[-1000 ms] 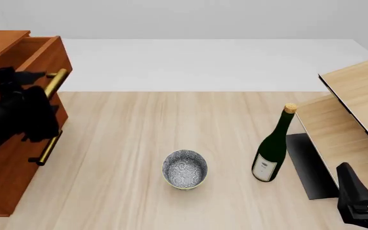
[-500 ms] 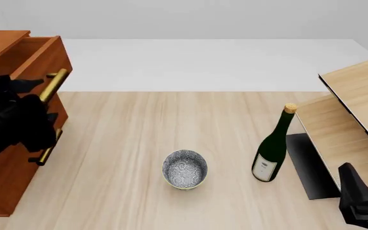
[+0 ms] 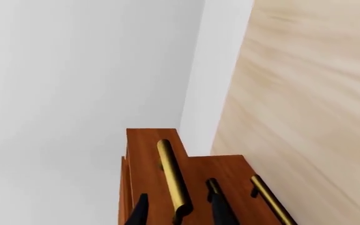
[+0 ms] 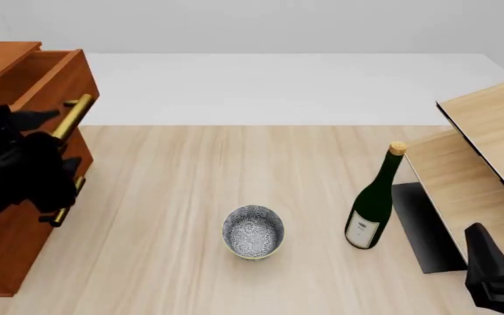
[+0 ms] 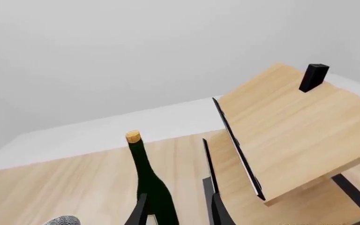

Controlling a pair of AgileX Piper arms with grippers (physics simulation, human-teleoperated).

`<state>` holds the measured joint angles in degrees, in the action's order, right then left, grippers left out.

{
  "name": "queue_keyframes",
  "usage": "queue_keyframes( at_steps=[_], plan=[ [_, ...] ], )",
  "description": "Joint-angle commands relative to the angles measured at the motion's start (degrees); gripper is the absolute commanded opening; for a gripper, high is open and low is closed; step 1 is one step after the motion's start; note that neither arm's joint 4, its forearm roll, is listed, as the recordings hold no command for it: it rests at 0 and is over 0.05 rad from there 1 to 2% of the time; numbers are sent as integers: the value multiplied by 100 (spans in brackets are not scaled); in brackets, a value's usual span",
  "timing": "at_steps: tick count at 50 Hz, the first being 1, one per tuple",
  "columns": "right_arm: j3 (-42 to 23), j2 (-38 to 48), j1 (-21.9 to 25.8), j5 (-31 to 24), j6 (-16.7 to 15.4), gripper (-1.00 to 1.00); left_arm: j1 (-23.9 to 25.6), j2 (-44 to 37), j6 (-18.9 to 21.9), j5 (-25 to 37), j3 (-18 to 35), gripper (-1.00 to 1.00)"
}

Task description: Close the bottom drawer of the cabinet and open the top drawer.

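a: left jaws [image 3: 178, 213] first. in the left wrist view the two dark fingers stand one on each side of the brass handle [image 3: 173, 180] of the top drawer [image 4: 35, 82], with a slit of wood visible between bar and finger on each side. parted, straddling the bar, not visibly pinching it.

b: why straddle and not clamp?

a: judgement: a bar handle only needs a finger hooked behind it to take a pull, so bracketing may be enough. i cannot tell from the front view whether a finger actually touches the bar; the left arm [image 4: 16, 180] covers that patch.

b: where do the drawers stand?

a: the top drawer juts forward of the cabinet [image 4: 7, 256], open cavity showing from above, so it reads as at least partly open. lower handles [image 4: 63, 207] sit close against the cabinet front. the bottom drawer i cannot pick out separately; the arm hides the lower front, though nothing protrudes at the base, so i judge it closed.

b: right side?

a: right jaws [image 5: 176, 211] apart, holding nothing, aimed past the green bottle [image 4: 373, 203] toward the pale wood furniture [image 4: 484, 164]. in the front view the right gripper [image 4: 497, 272] sits low at the near corner, well away from the cabinet. parked out of the way, i judge.

b: anything else on the table [image 4: 234, 170]?

a: patterned bowl [image 4: 253, 231], mid-table, left of the bottle, well clear of both arms.
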<state>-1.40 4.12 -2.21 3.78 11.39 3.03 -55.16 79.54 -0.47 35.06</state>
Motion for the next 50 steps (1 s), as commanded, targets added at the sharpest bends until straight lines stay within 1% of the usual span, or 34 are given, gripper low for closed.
queue_keyframes(
  at_steps=[1, 2, 5, 6, 7, 9, 10, 12, 13, 16, 20, 21, 23, 27, 28, 29, 30, 31, 32, 33, 34, 35, 36, 37, 38, 39, 41, 42, 43, 44, 45, 47, 49, 50],
  plan=[
    [16, -3, -11, 14, 97, 100, 170, 78, -202, 250, 258, 100],
    [19, -7, -5, 14, 110, 100, 241, 27, -303, 319, 348, 100],
    [30, -4, -5, 27, 174, 100, 233, 14, -283, 249, 386, 100],
    [33, -3, -16, 30, 189, 100, 276, 11, -363, 316, 488, 100],
    [-32, -125, -11, -161, 221, 100, 351, -14, -499, 451, 639, 100],
    [-99, -94, -17, -198, 258, 100, 315, 42, -447, 439, 655, 100],
    [-115, 5, 17, -137, 328, 100, 323, 40, -481, 474, 712, 100],
    [-139, 68, 7, -96, 317, 100, 378, 49, -515, 561, 810, 100],
    [-143, 74, 7, -92, 350, 100, 392, 48, -686, 676, 1022, 100],
    [-145, 86, 7, -80, 364, 100, 440, 28, -756, 788, 1179, 100],
    [-139, 61, -19, -88, 466, 100, 678, -209, -1309, 1196, 1731, 100],
    [-137, 50, -22, -94, 487, 100, 656, -214, -1280, 1173, 1705, 100],
    [-130, 21, -40, -110, 547, 100, 854, -398, -1723, 1521, 2111, 100],
    [-127, -66, -44, -189, 592, 100, 824, -456, -1927, 1623, 2293, 100],
    [-131, -65, -38, -196, 575, 100, 830, -368, -1927, 1811, 2387, 100],
    [-135, -73, -30, -209, 561, 100, 940, -347, -2218, 2328, 2871, 100],
    [-137, -85, -25, -222, 563, 100, 973, -428, -2387, 2538, 3100, 100],
    [-143, -83, -15, -228, 550, 100, 870, -380, -2291, 2510, 3051, 100],
    [-146, -78, -6, -225, 541, 100, 830, -396, -2430, 2592, 3200, 100],
    [-146, -61, 3, -212, 540, 100, 812, -381, -2370, 2635, 3154, 100],
    [-149, -64, 10, -214, 538, 100, 960, -520, -2531, 2867, 3349, 100],
    [-149, -64, 10, -215, 538, 100, 961, -522, -2531, 2870, 3354, 100],
    [-144, -67, 16, -215, 542, 100, 1008, -768, -3029, 3328, 3874, 100],
    [-144, -68, 16, -216, 542, 100, 1009, -773, -3029, 3336, 3887, 100],
    [-145, -57, 13, -205, 541, 100, 882, -701, -2877, 3268, 3786, 100],
    [-143, -45, 13, -193, 544, 100, 854, -796, -3171, 3445, 4097, 100],
    [-135, -30, 18, -173, 542, 100, 755, -821, -3274, 3593, 4266, 100],
    [-135, -35, 23, -178, 536, 100, 740, -925, -3602, 3806, 4542, 100],
    [-137, -33, 28, -179, 530, 100, 652, -884, -3523, 3816, 4455, 100],
    [-138, -32, 31, -178, 530, 100, 668, -931, -3731, 3920, 4600, 100],
    [-137, -26, 32, -171, 521, 100, 725, -1058, -4113, 4141, 4896, 100],
    [-134, -16, 34, -160, 521, 100, 682, -1056, -4115, 4205, 4883, 100],
    [-133, -15, 37, -158, 507, 100, 630, -1175, -4659, 4469, 5263, 100],
    [-137, -20, 37, -166, 497, 100, 627, -1187, -4676, 4540, 5260, 100]
  ],
)
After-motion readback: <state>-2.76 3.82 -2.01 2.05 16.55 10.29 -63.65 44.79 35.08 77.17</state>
